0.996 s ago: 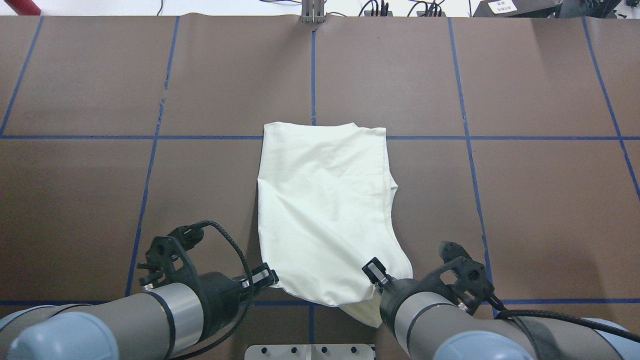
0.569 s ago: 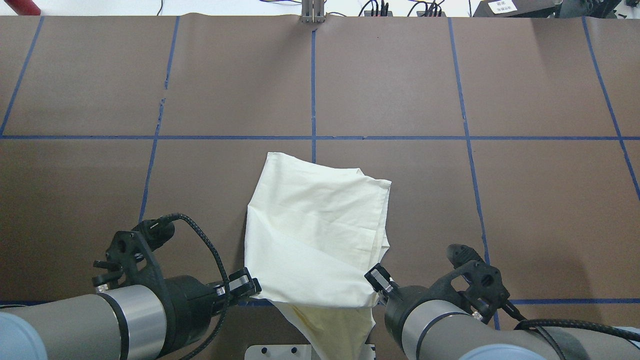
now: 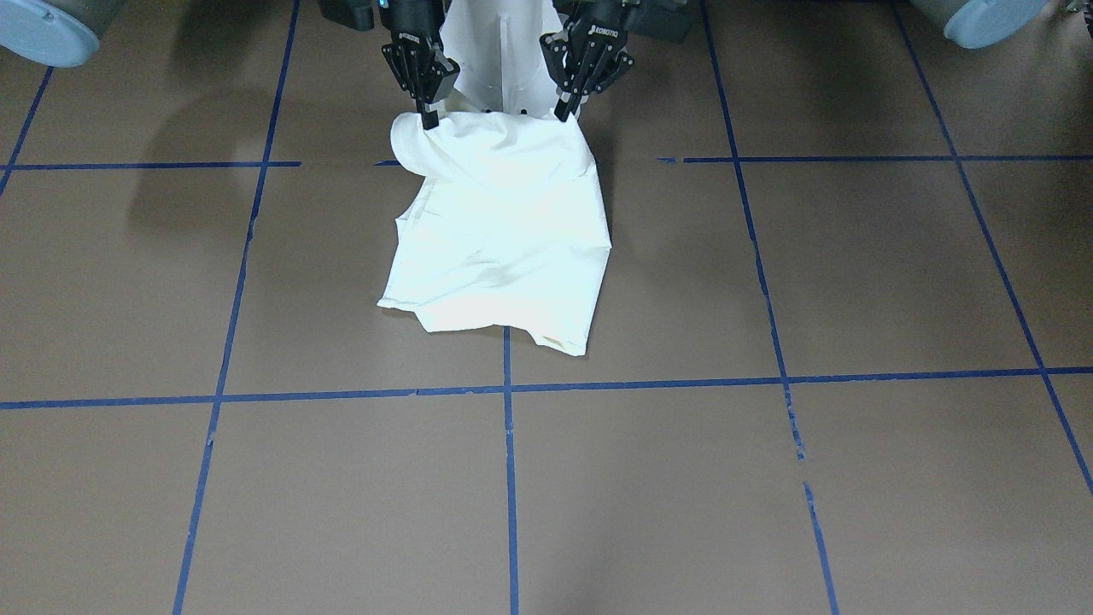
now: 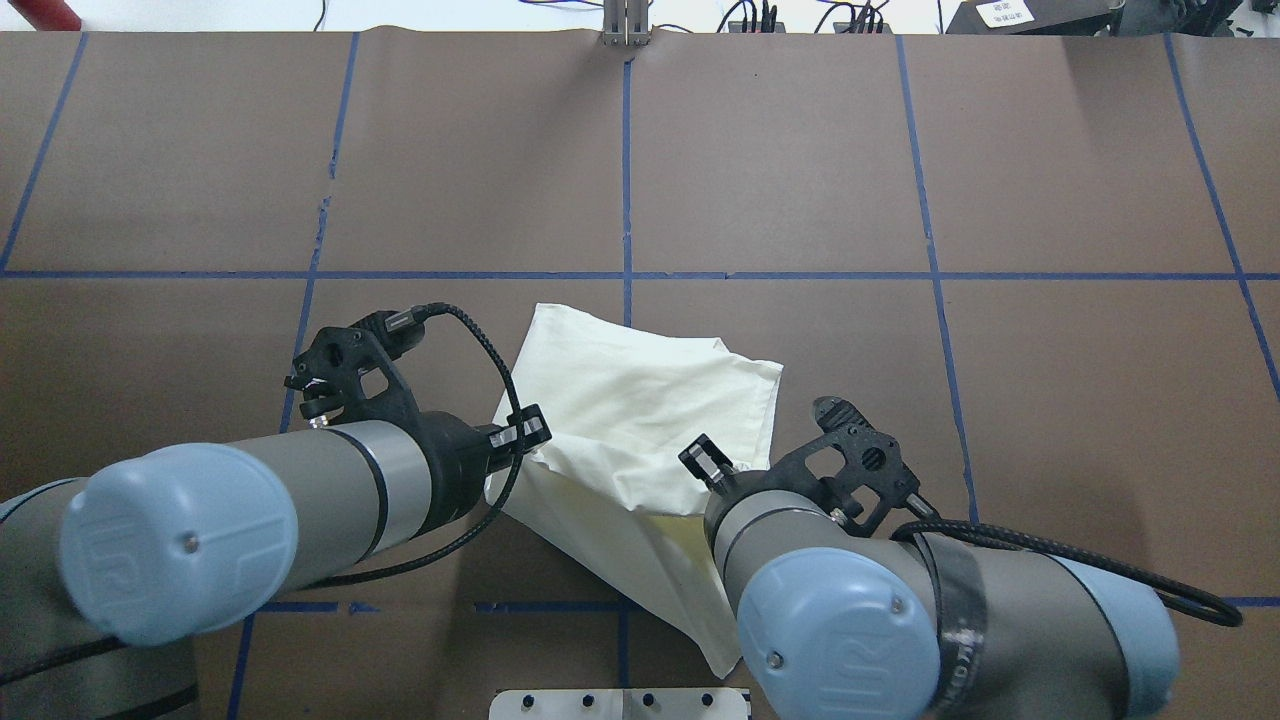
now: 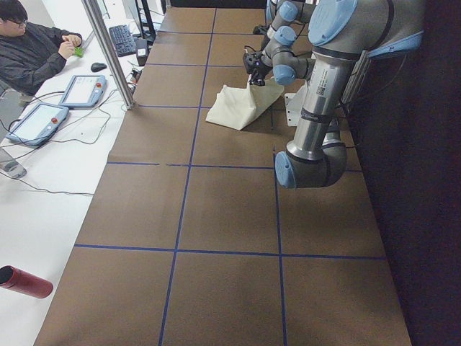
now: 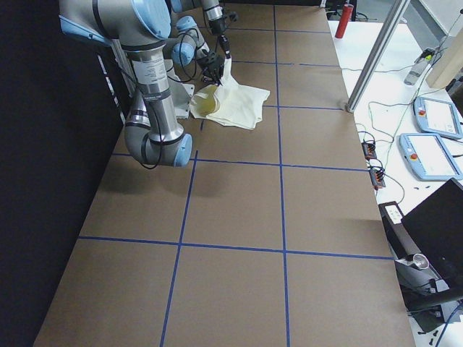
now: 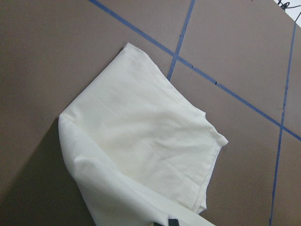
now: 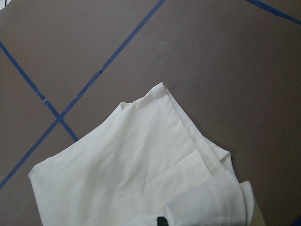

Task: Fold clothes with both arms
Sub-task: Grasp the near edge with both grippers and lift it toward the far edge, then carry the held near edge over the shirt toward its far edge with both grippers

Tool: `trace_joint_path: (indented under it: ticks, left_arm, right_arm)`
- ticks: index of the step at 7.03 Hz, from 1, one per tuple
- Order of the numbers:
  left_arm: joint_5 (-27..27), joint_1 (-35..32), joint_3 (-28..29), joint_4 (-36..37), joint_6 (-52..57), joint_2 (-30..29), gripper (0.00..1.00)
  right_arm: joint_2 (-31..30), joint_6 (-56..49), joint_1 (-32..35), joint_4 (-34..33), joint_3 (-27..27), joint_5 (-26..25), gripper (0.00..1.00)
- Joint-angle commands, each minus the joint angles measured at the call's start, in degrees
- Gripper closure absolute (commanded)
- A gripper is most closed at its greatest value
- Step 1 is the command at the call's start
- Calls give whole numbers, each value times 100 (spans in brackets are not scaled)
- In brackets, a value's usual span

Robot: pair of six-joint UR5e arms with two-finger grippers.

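Jaws of the left arm (image 4: 320, 500) and right arm (image 4: 1020, 620) are both closed, each pinching the robot-side edge of the T-shirt (image 4: 640, 390).

Front-facing: T-shirt (image 3: 504, 231) sits between the tape cross (image 3: 508, 389) and the robot, plain cream side up. Its far edge crosses the tape line running from the cross toward the robot. The robot-side edge is held up off the tabletop (image 3: 854, 273). Right jaws grip on the view's left, left jaws on the view's right, close together.

Overhead: the held edge is folded over toward the tape cross (image 4: 627, 275). The far half lies flat just robot-side of the cross. A loose flap trails back from the jaws toward the base plate (image 4: 620, 702).

Exterior left: T-shirt (image 5: 241, 108) is bunched, peaked at the jaws. The near left arm (image 5: 324, 94) reaches over it. A person (image 5: 36, 50) sits at the side desk, well off from the cross.

Exterior right: T-shirt (image 6: 235, 101) shows a yellowish underside by the near right arm (image 6: 152, 94).

Left wrist: T-shirt (image 7: 141, 141) is spread below, one corner just beside the tape cross (image 7: 175, 59). Dark jaw tips show at the bottom edge, on fabric.

Right wrist: T-shirt (image 8: 141, 174) shows a hemmed corner on the tabletop and a rolled fold by the jaw tip.
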Motion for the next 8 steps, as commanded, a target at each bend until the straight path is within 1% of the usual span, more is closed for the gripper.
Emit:
trace_joint_path:
  ticks: [1, 3, 4, 5, 7, 8]
  left_arm:
    - [-125, -455, 810, -43, 388, -430, 100]
    - [-116, -676, 1627, -96, 635, -844, 100]
    - [-116, -738, 1927, -296, 749, -889, 100]
    - [-107, -773, 2208, -481, 863, -924, 100]
    - [-99, -800, 2824, -545, 987, -1239, 100]
    - [-99, -800, 2905, -545, 996, -1250, 100]
  right_arm:
    - [57, -374, 586, 962, -1025, 399, 100]
    - [162, -631, 868, 1228, -1632, 479, 100]
    - [320, -675, 948, 1229, -1870, 514, 100]
    - [330, -719, 966, 1238, -2020, 523, 100]
    - [452, -781, 983, 1238, -2337, 523, 100]
    - [462, -833, 992, 1238, -2347, 523, 100]
